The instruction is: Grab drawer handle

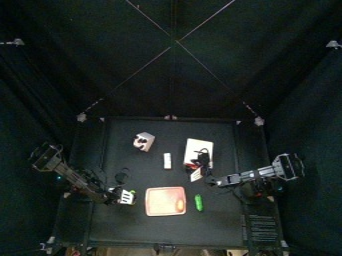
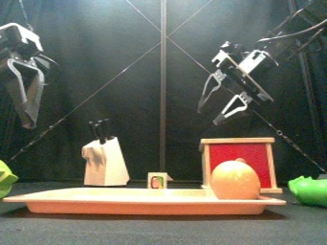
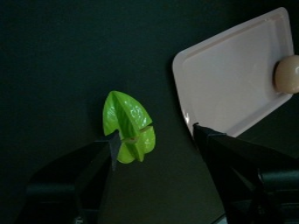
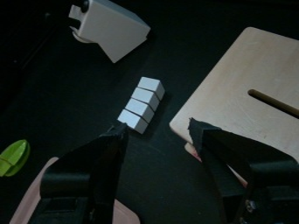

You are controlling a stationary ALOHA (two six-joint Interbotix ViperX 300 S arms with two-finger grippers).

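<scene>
Found the left fingers [image 3: 76,175] spread wide and empty, hung low over a green leafy thing [image 3: 128,127] at the left end of the desk [image 2: 153,230]. Saw a white block [image 2: 105,161] further along, then a pink tray [image 2: 76,201] carrying a round peach-coloured thing [image 2: 235,180]. Placed the drawer box [image 2: 239,153], red-fronted, right of centre behind that tray; could not make out its handle. Found the right fingers [image 4: 82,171] also wide apart and empty, up above the box, well clear of it.

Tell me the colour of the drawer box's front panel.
Red, framed in pale wood: the drawer box shows it best in the front view.
</scene>
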